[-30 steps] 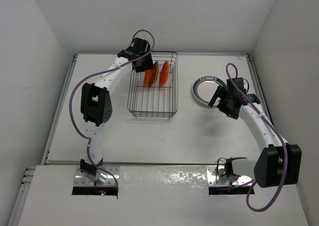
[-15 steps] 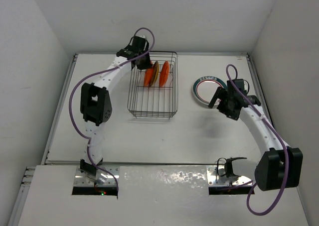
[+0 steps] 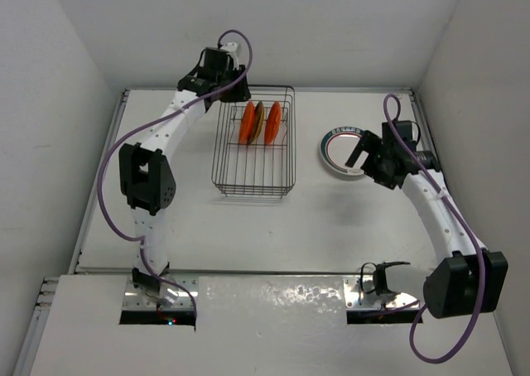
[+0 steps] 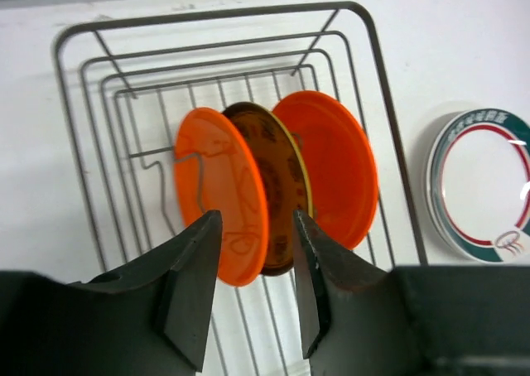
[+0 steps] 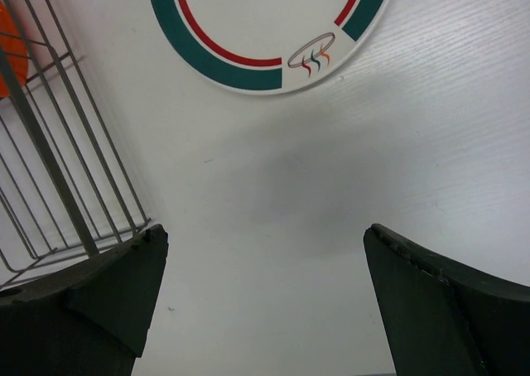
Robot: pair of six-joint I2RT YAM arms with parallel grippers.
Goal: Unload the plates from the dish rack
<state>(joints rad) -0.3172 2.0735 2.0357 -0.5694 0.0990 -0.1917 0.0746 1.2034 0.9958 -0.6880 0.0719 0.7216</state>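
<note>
Right gripper [image 5: 265, 239] hung wide open, empty, just beside the white plate [image 3: 340, 153] lying flat on the table, right of the dish rack [image 3: 252, 174]. Three plates [image 4: 277, 177] stood slotted at the rack's far end. Above them the left gripper [image 4: 255, 225] hovered half-open, holding nothing. Next pick, I'd judge: drop down and pinch the nearest orange plate [image 4: 217, 195] by its rim.

I saw the dark wire dish rack [image 3: 253, 165] in the upper middle of the frame. Three plates stood on edge in it: an orange plate [image 4: 222, 195], a brown plate [image 4: 280, 173] and another orange plate [image 4: 335, 165]. A white plate [image 3: 341, 154] with teal and red rings lay flat, apart, to its right.
</note>
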